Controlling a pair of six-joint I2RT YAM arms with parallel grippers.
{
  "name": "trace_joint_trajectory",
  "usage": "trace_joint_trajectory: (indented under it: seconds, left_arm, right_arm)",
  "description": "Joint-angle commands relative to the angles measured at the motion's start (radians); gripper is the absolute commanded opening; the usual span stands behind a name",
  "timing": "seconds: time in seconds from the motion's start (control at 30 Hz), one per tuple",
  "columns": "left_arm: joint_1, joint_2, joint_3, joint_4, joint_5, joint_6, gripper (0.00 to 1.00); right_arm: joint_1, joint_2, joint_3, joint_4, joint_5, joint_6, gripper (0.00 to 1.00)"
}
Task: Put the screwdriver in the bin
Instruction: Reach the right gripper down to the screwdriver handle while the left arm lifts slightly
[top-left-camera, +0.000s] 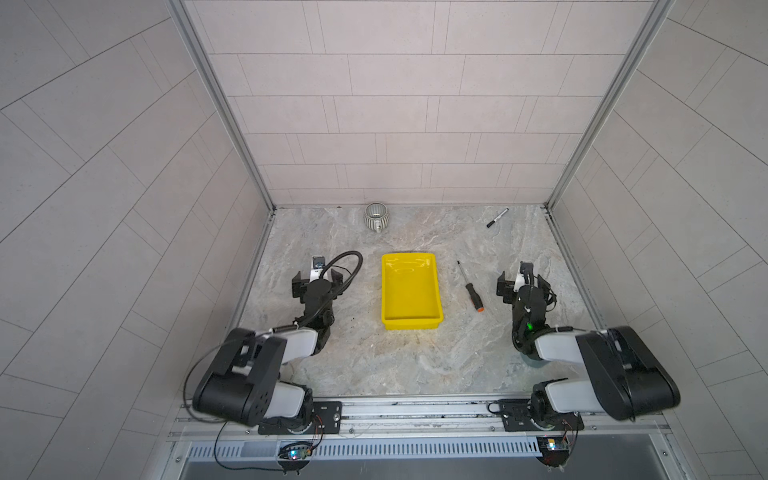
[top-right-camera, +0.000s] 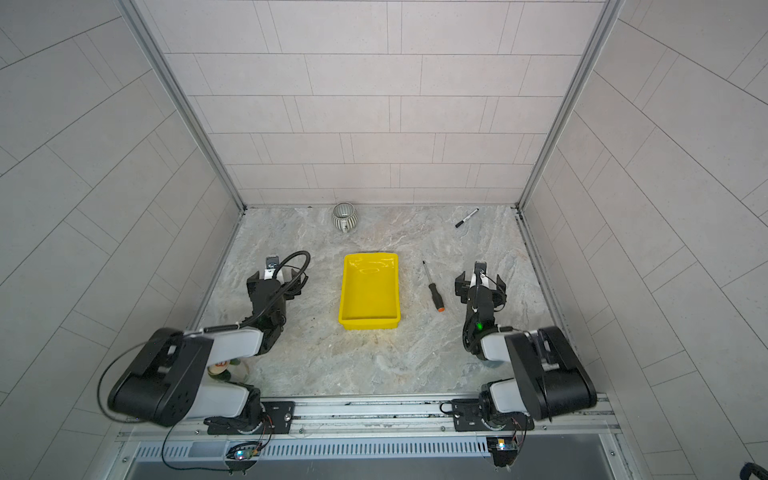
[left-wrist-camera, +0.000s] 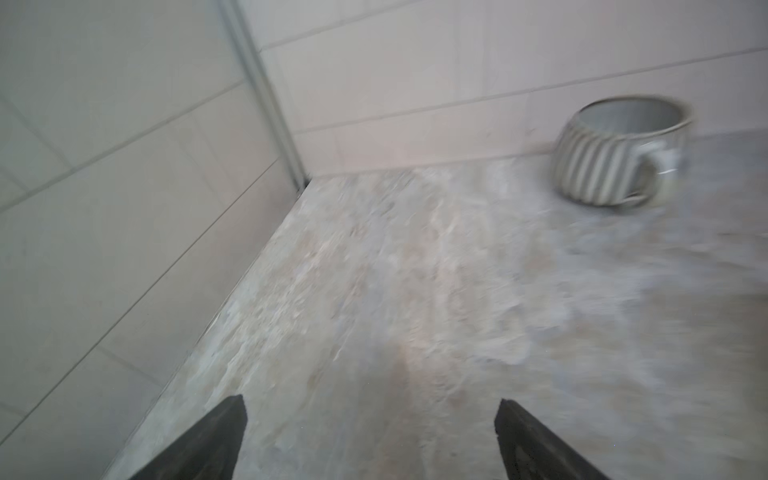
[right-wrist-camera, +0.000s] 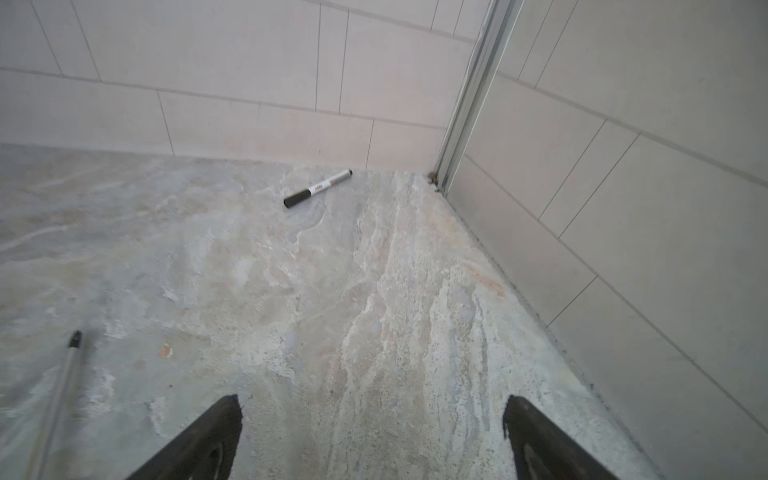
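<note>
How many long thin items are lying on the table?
2. The screwdriver lies just right of the bin, apart from it. The marker lies near the far right corner. More could be hidden under the arms.

No legible text; marker (right-wrist-camera: 318, 189) label blurred.

Ribbed mug (left-wrist-camera: 619, 153): blurred in the left wrist view.
Screwdriver (right-wrist-camera: 62, 382): handle cut off by the right wrist view's edge.
Object (top-right-camera: 219, 367) under the left arm (top-right-camera: 232, 345): mostly hidden, kind unclear.
Marker pen (right-wrist-camera: 320, 189): print too small to read.
</note>
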Motion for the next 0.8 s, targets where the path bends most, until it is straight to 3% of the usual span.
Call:
trace_joint_trajectory:
  seconds: [0.0, 0.1, 0.13, 0.17, 0.23, 0.3, 0.43, 0.63, 0.77]
  left_arm:
    - [-0.12, -0.199, 0.156, -0.465, 0.042, 0.032, 1.0]
    - [-0.161, -0.305, 0.239, -0.741, 0.114, -0.172, 1.0]
    - [-0.161, -0.334, 0.245, -0.804, 0.123, -0.244, 1.0]
    - [-0.161, -0.367, 0.246, -0.887, 0.124, -0.313, 1.0]
    - [-0.159, -0.416, 0.247, -1.062, 0.135, -0.393, 1.0]
    - [-0.159, -0.461, 0.241, -1.16, 0.105, -0.437, 1.0]
    - [-0.157, -0.539, 0.224, -1.185, 0.067, -0.471, 1.0]
    - [-0.156, -0.558, 0.201, -1.177, 0.088, -0.49, 1.0]
    - [-0.155, -0.535, 0.191, -1.209, 0.028, -0.565, 1.0]
  right_arm:
    - [0.102, -0.305, 0.119, -0.469, 0.157, 0.041, 0.99]
    - [0.101, -0.521, 0.333, -1.233, 0.163, 0.47, 0.99]
    - [0.102, -0.571, 0.331, -1.359, 0.206, 0.649, 0.99]
    - [0.095, -0.624, 0.279, -1.381, 0.21, 0.7, 0.99]
    - [0.068, -0.719, 0.192, -1.363, 0.052, 0.581, 0.99]
    - [0.073, -0.803, 0.121, -1.409, 0.025, 0.605, 0.99]
    - [0.086, -0.911, 0.087, -1.387, 0.008, 0.574, 0.99]
    - [0.1, -0.814, 0.111, -1.375, 0.006, 0.575, 0.99]
    - [0.108, -0.679, 0.157, -1.351, -0.004, 0.575, 0.99]
